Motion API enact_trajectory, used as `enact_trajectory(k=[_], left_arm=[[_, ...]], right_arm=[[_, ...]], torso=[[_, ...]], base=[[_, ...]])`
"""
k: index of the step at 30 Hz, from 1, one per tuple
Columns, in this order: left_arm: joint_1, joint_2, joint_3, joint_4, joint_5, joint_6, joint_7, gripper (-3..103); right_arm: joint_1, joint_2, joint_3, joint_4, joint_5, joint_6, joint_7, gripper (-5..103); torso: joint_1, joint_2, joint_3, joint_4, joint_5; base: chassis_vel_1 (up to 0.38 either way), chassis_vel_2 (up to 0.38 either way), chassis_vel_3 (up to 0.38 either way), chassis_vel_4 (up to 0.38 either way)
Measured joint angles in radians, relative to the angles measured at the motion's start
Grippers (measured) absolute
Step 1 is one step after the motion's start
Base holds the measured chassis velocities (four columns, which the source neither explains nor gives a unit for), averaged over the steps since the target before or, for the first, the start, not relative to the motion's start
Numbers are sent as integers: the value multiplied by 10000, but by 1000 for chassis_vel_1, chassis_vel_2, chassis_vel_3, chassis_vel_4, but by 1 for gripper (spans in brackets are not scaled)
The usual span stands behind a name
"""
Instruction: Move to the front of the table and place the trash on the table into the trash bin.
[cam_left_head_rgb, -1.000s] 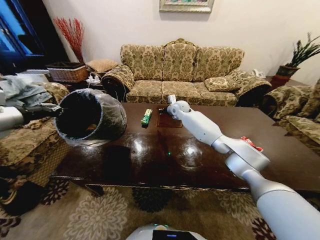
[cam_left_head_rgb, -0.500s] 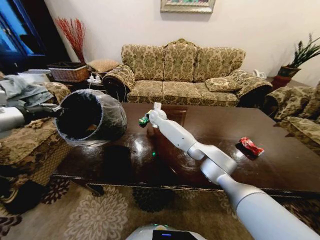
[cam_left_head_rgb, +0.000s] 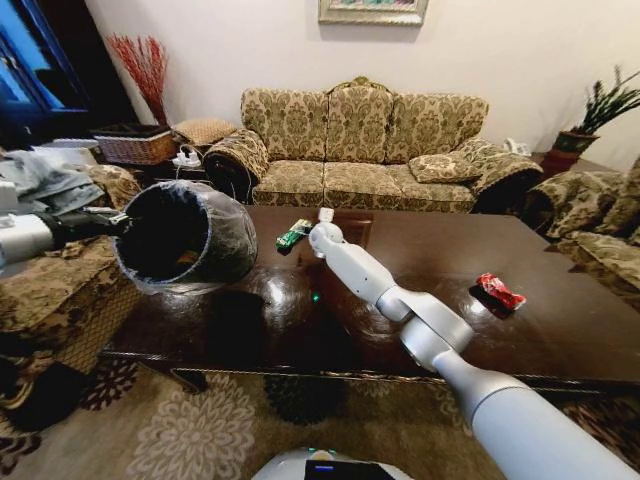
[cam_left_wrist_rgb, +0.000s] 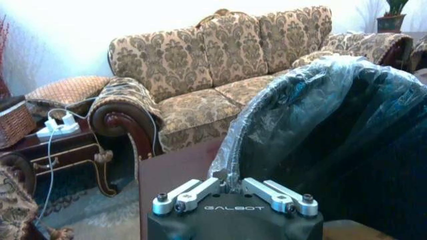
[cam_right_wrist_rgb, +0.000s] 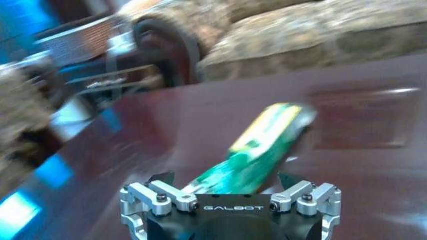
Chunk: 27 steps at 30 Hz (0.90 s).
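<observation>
Lying near the table's (cam_left_head_rgb: 560, 330) far edge, beside the centre inlay, the green packet (cam_left_head_rgb: 293, 234) sits just ahead of the right gripper (cam_right_wrist_rgb: 230, 187), fingers spread either side, nothing held. Judgement: centre on the packet before clamping. Left gripper (cam_left_wrist_rgb: 230, 192) clenches the bin's (cam_left_head_rgb: 185, 235) rim, tilted. Bin contents unclear; red wrapper (cam_left_head_rgb: 500, 291) well apart.

Glossy dark wood on the coffee table (cam_left_head_rgb: 560, 330), mirror-smooth. Crinkled clear plastic over the black trash bin (cam_left_head_rgb: 185, 235). Shiny green packet (cam_right_wrist_rgb: 260, 155). Brushed metal and matt black on the right gripper (cam_right_wrist_rgb: 230, 192).
</observation>
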Motion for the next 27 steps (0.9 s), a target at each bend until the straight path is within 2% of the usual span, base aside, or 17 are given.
enact_trajectory(k=[4, 6, 9, 12, 13, 16, 21, 27], left_arm=[[-5, -3, -8, -35, 32, 24, -8, 0], [-13, -3, -9, -73, 33, 54, -40, 0], [-24, -13, -26, -144, 29, 105, -43, 0], [-22, -86, -63, -181, 29, 141, -56, 0], [-22, -86, -63, -181, 29, 141, -56, 0], [4, -174, -100, -187, 47, 155, -58, 0], [8, -201, -131, -176, 61, 164, -41, 0], [-16, -193, -128, -136, 73, 166, -35, 0]], right_arm=[[-106, -3, -30, -215, -176, -72, 80, 100], [-129, -13, 183, -523, -356, -67, 74, 100], [-123, -16, 238, -773, -615, -72, -354, 100], [-51, -18, 271, -1045, -754, -124, -1107, 100], [-51, -18, 271, -1045, -754, -124, -1107, 100], [-45, -17, 178, -1121, -1079, -243, -2252, 100], [-47, -17, -59, -1100, -1582, -303, -3213, 100], [9, -15, -117, -1253, -1840, -361, -3223, 100]], torso=[[0, 0, 0, 3, -3], [0, 0, 0, -8, -4], [1, 0, 0, -13, -2], [1, 0, 0, -5, -2], [1, 0, 0, -5, -2], [1, 0, 0, 0, -3], [1, 0, 0, -5, -2], [0, 0, 0, -2, -3]], base=[[0, 0, 0, 0], [0, 0, 0, 0], [0, 0, 0, 0], [0, 0, 0, 0], [0, 0, 0, 0], [0, 0, 0, 0], [0, 0, 0, 0], [0, 0, 0, 0]])
